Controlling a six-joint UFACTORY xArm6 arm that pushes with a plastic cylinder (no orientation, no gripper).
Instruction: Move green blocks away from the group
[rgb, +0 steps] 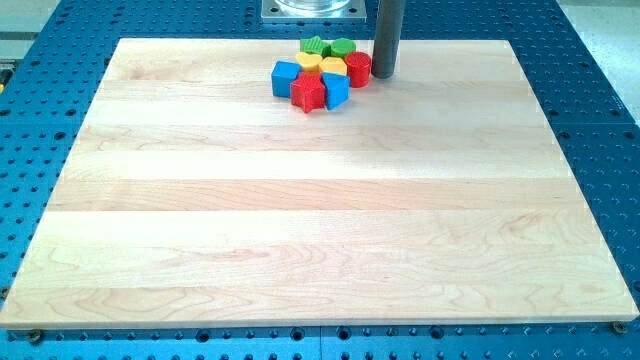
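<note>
Matte rod, my tip (383, 74) beside glossy red cylinder (358, 69).

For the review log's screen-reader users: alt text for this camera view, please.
My tip rests beside a red block at the right of a tight cluster near the wooden board's top edge. Two green blocks sit at the cluster's top, with yellow, red and blue blocks below.

my tip (384, 74) sits just right of the red cylinder (358, 69), near the green blocks (328, 46).
</note>
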